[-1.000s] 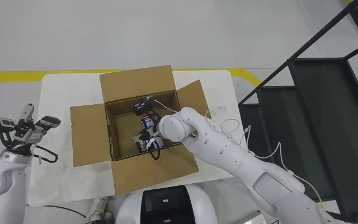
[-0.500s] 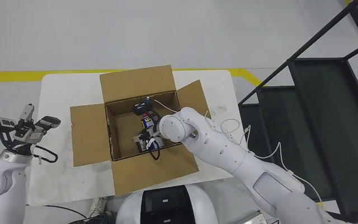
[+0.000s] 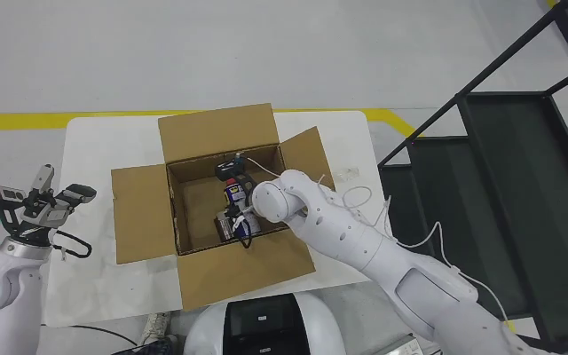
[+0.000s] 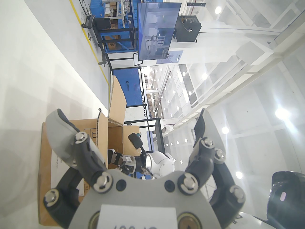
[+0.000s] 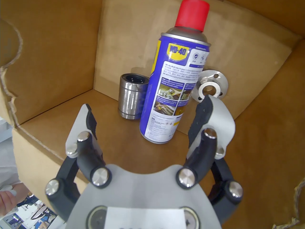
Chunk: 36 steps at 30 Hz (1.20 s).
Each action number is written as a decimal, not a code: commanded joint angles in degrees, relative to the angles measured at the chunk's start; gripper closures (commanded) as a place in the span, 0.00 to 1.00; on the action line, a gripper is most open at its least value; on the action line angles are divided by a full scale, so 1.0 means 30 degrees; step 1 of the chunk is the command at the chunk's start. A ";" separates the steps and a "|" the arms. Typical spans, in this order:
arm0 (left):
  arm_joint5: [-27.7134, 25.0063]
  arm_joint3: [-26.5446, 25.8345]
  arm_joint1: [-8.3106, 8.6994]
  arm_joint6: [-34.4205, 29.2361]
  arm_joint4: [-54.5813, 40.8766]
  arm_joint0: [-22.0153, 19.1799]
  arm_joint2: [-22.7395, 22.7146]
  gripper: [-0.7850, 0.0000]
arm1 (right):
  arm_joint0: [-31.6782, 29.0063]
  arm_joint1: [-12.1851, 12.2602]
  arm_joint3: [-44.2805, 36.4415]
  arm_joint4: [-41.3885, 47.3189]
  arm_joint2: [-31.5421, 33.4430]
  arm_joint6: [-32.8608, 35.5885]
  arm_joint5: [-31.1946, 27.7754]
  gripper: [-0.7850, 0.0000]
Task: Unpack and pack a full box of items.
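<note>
- R arm bends over the box (image 3: 217, 131) from its near-right side, wrist down inside; right gripper (image 5: 147, 107) sits low in the box, tilted toward a corner.
- R jaws spread wide, nothing in them; the spray can (image 5: 171, 89) lies just ahead of the fingertips, not gripped.
- L arm is off by the table's left edge, well apart from the box; left gripper (image 4: 129, 116) is turned sideways toward the box, jaws wide and empty.
- Spray can: blue w/ yellow, red cap, on its side on the box floor, base toward the near wall.
- Steel cylinder (image 5: 132, 96), hollow, on its side just beside the can; can't tell if they touch.
- Round metal flange (image 5: 210, 86) lies flat on the box floor at the can's other side, partly hidden by the can.
- Box: brown cardboard, all 4 flaps folded outward, mid-table.
- Table (image 3: 98, 293): white, bare around the box.
- Room: pale grey floor, yellow line (image 3: 80, 119) past the table's far edge, black metal stairs (image 3: 497, 177) on the robot's right; blue shelving (image 4: 114, 13), a big screen (image 4: 157, 29), bright ceiling lights farther off.
</note>
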 commanded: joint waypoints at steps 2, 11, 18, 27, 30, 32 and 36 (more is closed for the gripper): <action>0.0000 0.0000 0.0000 0.0000 0.0000 0.0000 0.0000 0.00 | 0.0329 -0.0315 0.0809 -0.0007 -0.0359 -0.0218 0.0226 0.15; 0.0000 0.0000 0.0000 0.0000 0.0000 0.0000 0.0000 0.00 | 0.1006 -0.1187 0.2717 -0.0149 -0.1195 -0.0799 0.0948 0.27; 0.0000 0.0000 0.0000 0.0000 0.0000 0.0000 0.0000 0.00 | 0.1399 -0.1793 0.3921 -0.0235 -0.1546 -0.1201 0.1297 0.30; 0.0000 0.0000 0.0000 0.0000 0.0000 0.0000 0.0000 0.00 | 0.1778 -0.2448 0.5299 -0.0598 -0.1819 -0.1499 0.1835 0.34; 0.0000 0.0000 0.0000 0.0000 0.0000 0.0000 0.0000 0.00 | 0.1917 -0.2680 0.5767 -0.0632 -0.1909 -0.1547 0.1757 0.28; 0.0000 0.0000 0.0000 0.0000 0.0000 0.0000 0.0000 0.00 | 0.2004 -0.2822 0.6079 -0.0610 -0.1933 -0.1553 0.1648 0.26; 0.0000 0.0000 0.0000 0.0000 0.0000 0.0000 0.0000 0.00 | 0.2137 -0.3073 0.6608 -0.0611 -0.1942 -0.1636 0.1434 0.23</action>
